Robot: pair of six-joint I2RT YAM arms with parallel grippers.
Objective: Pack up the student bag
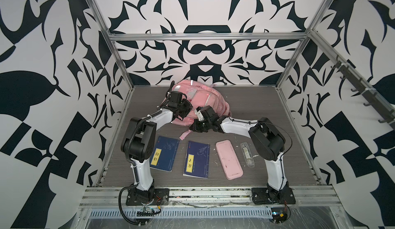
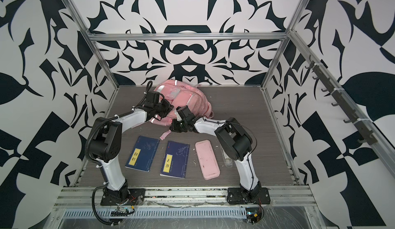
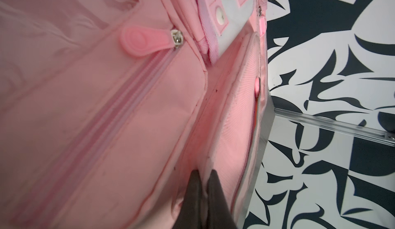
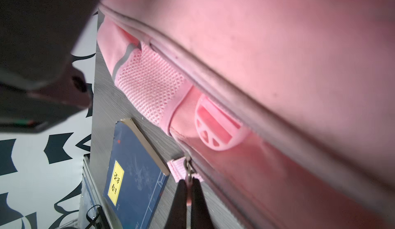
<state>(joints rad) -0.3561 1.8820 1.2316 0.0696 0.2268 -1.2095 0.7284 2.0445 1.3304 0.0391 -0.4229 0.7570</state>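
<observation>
The student bag [image 1: 201, 97] [image 2: 188, 98], a pink backpack, lies at the back of the table in both top views. My left gripper [image 3: 204, 174] [image 1: 181, 117] is shut on a fold of the bag's pink fabric [image 3: 226, 114] beside a closed zip with a pink pull tab [image 3: 139, 39]. My right gripper [image 4: 189, 180] [image 1: 192, 128] is at the bag's near lower edge. It is shut on a pink zipper pull [image 4: 189, 198] that hangs from a metal slider [image 4: 188, 165]. A mesh side pocket [image 4: 149, 82] shows beside that zip.
Two blue books [image 1: 164, 156] [image 1: 196, 161], a flat pink pencil case [image 1: 228, 162] and a clear slim packet [image 1: 248, 154] lie in a row in front of the bag. A loose pink strap [image 1: 184, 134] trails toward the books. Metal frame posts border the table.
</observation>
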